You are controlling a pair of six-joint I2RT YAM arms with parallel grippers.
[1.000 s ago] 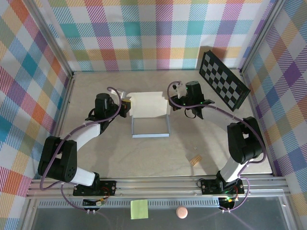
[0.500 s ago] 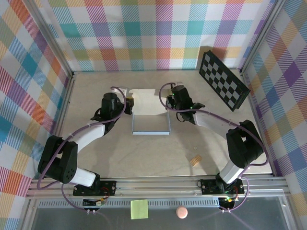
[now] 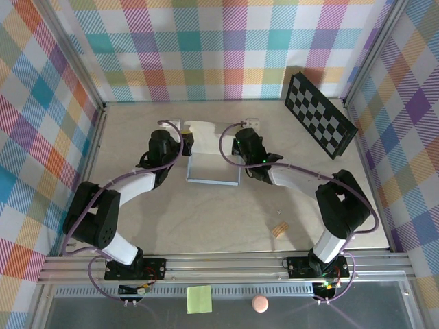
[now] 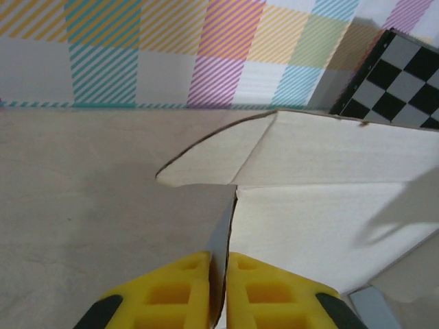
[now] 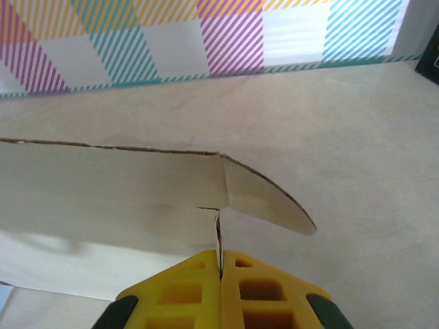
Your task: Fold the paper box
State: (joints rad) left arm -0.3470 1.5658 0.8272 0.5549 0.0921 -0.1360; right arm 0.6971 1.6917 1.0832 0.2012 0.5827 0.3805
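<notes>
Left hand [image 4: 217, 264]: yellow fingers almost together, pinching left side wall of paper box [image 3: 214, 164] at slit beside corner flap. Right hand [image 5: 221, 264]: closed, clamped on opposite side wall likewise. Box sits centre-far on tabletop [image 3: 206, 226], between both hands; rear panel appears tilted up, corner flaps splayed outward. Judgement: wall-raising step in hand, box unfinished. Next move likely calls for turning flaps inward, matched grips to avoid skewing thin card.
</notes>
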